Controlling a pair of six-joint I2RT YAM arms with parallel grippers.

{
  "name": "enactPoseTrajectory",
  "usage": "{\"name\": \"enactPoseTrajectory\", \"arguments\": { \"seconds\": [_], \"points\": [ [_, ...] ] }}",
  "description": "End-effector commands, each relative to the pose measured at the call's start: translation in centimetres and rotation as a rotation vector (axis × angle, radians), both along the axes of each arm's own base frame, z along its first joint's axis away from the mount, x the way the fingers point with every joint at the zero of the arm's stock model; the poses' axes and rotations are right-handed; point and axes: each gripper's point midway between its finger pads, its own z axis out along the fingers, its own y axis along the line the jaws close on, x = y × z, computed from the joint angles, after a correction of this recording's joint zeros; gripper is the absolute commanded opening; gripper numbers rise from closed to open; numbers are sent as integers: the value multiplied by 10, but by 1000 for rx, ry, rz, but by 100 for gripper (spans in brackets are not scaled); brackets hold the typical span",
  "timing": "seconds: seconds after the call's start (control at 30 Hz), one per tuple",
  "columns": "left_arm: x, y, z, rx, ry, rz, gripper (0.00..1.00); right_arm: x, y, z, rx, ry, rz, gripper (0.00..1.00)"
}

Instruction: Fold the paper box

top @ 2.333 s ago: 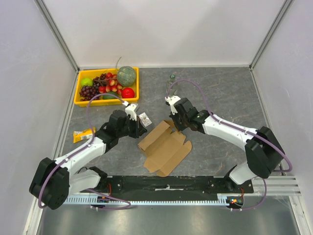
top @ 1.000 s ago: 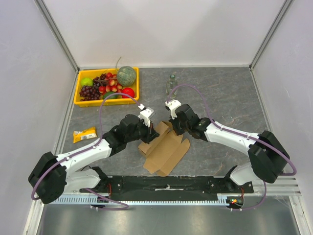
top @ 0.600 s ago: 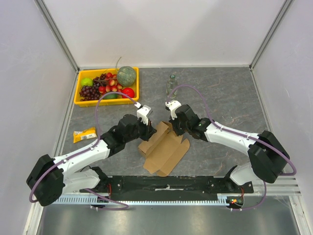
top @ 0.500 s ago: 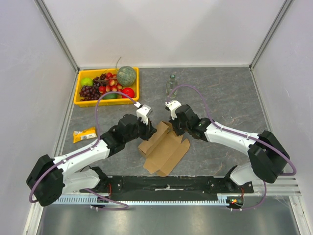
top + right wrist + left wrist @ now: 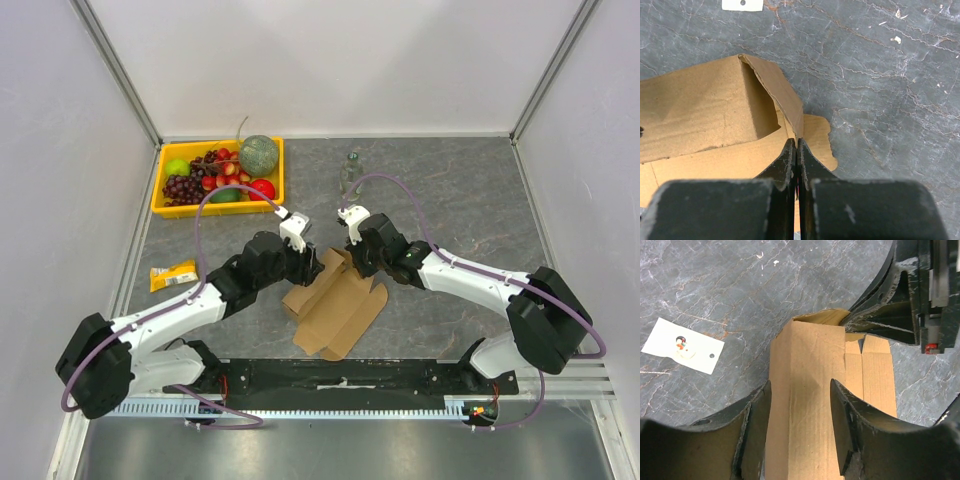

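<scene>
The paper box is a brown cardboard sheet lying mid-table, with one panel folded up at its far end. My left gripper hovers over that raised panel, open. Its fingers stand apart with the cardboard showing between them, and they do not grip it. My right gripper is shut on the thin edge of a raised flap. Its jaws are pinched together around the cardboard. The same gripper shows in the left wrist view, holding the panel's far corner.
A yellow tray of fruit stands at the back left. A snack packet lies near the left wall. A small clear bottle stands behind the right gripper. A white tag lies on the table left of the box.
My left gripper was shut a second ago and has opened, letting go of the cardboard, and has risen slightly. The right gripper has held still on the flap.
</scene>
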Motion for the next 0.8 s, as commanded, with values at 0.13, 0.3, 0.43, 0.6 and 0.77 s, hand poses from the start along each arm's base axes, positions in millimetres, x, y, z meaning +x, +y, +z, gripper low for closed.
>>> {"name": "enactPoseTrajectory", "arguments": {
  "seconds": [0.13,0.3,0.43,0.6,0.77],
  "points": [
    [10,-7,1,2,-29,-18,57,-4,7,6,47,-6,18,0],
    [6,-9,-8,-1,-8,-35,57,-5,9,6,54,2,21,0],
    [4,-8,-15,10,5,-35,56,-6,10,5,63,17,9,0],
    [2,-9,-22,20,21,-52,51,-11,15,4,91,53,18,0],
    [-1,-9,-32,36,40,-64,49,-14,16,2,98,65,17,0]
  ]
}}
